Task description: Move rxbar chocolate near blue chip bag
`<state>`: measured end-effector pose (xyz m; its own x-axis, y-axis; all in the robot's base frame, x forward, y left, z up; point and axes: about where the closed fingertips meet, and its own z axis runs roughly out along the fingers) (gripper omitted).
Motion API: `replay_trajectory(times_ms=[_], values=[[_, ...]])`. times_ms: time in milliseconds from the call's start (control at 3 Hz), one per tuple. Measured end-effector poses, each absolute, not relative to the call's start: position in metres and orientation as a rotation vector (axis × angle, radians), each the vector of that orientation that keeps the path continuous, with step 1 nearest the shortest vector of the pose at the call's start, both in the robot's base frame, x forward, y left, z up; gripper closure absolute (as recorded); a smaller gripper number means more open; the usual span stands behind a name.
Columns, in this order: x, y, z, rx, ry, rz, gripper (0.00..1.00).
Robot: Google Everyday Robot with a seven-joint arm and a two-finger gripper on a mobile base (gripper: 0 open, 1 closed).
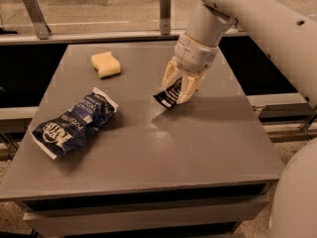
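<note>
Cream-coloured plastic fingers point(190, 86) of the two-finger pincer point(174, 92) point down over the far right part of the desk. They are closed narrowly on the rxbar chocolate point(166, 97), a small flat black rectangular wrapper with rows of white text. The bar hangs tilted between the fingers, its lower left corner sticking out past them. It looks to be held just clear of the surface, with a soft shadow on the desk just nearer than it. Above the pincer a thick white rounded arm point(247, 9) rises to the upper right and out of view.

The desk point(198, 152) has a flat grey matt top. To the left of the pincer, well apart from it, lies the blue chip bag point(74, 124), a large dark blue glossy crumpled snack bag with white lettering and white end seams. It lies flat on the left side of the desk, set diagonally. Beyond the bag, at the far left, a pale yellow rectangular sponge point(105, 64) rests on the desk. Behind the desk's far edge runs a pale metal rail point(99, 35) with upright metal posts point(165, 4).
</note>
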<state>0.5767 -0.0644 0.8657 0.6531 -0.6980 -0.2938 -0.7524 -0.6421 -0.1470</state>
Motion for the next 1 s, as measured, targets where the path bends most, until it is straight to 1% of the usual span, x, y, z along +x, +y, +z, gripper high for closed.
replay_trajectory(times_ms=[333, 1000], values=[[0.569, -0.047, 0.889, -2.638, 1.086, 0.271, 1.0], [0.54, -0.014, 0.924, -2.68, 0.908, 0.273, 1.0]])
